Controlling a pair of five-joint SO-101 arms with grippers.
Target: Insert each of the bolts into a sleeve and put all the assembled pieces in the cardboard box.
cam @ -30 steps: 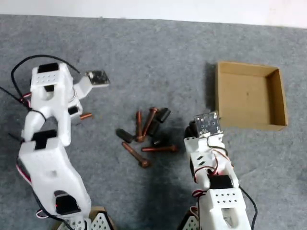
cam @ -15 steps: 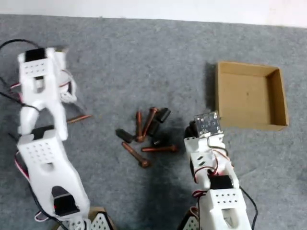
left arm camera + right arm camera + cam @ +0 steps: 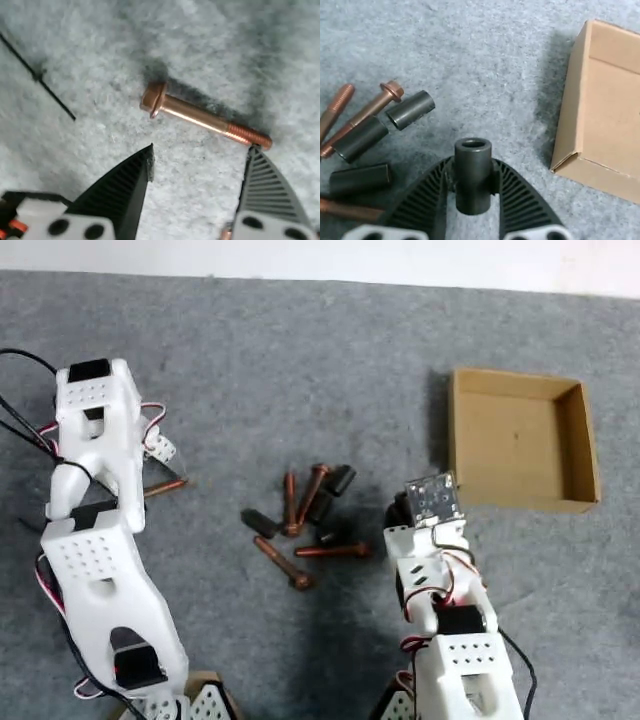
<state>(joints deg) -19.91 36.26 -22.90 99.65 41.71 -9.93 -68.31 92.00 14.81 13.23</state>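
The open brown cardboard box [image 3: 515,440] waited beside the right gripper [image 3: 472,172], which clenched a dark cylindrical metal sleeve [image 3: 472,150] upright, bore exposed, likely ready for insertion. The left gripper [image 3: 201,150] hung spread wide; the lone copper-coloured flanged bolt [image 3: 200,116] lay just beyond its tips, threaded end nearest one.

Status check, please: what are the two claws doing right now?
Left gripper open over lone copper-coloured bolt. Right gripper shut on dark cylindrical sleeve, upright. Brown cardboard box unobstructed.
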